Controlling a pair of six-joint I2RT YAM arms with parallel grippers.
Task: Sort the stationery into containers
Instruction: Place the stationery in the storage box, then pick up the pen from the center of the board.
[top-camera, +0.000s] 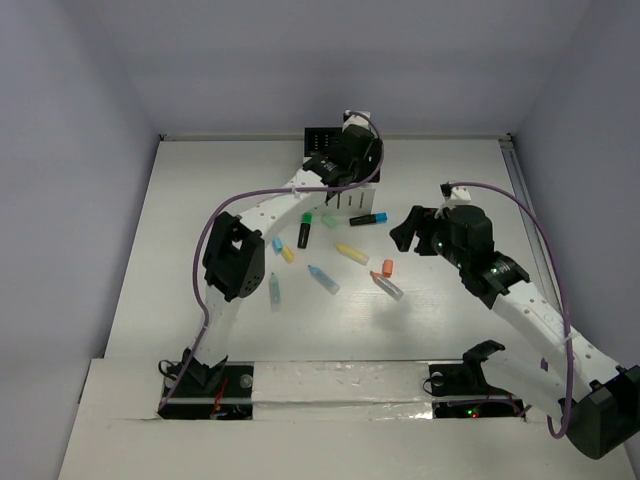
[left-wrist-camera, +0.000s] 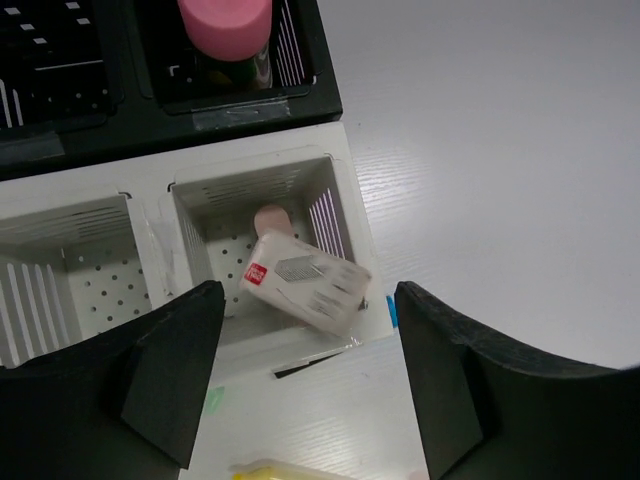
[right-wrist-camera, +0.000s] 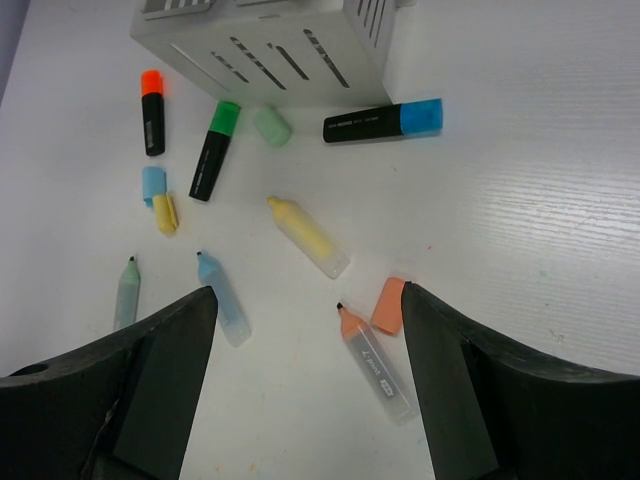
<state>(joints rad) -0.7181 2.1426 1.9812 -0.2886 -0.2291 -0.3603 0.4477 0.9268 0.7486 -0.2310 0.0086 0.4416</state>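
1. A white eraser (left-wrist-camera: 305, 283) lies tilted in a white compartment of the organizer (left-wrist-camera: 245, 172). A pink-capped glue stick or bottle stands in a black one.
2. The left gripper (left-wrist-camera: 308, 310) hangs above the organizer, jaws apart and empty.
3. The right gripper (right-wrist-camera: 308, 300), jaws apart, hovers over loose highlighters (right-wrist-camera: 308, 237) near the organizer.

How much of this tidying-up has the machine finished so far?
Barely started. A pink-capped glue stick or bottle stands in a black compartment and a white eraser lies in a white compartment of the organizer. Nothing is in hand: the left gripper is open above that eraser, the right gripper open over the table. Roughly ten pieces lie loose, among them a yellow highlighter and a blue-capped marker.
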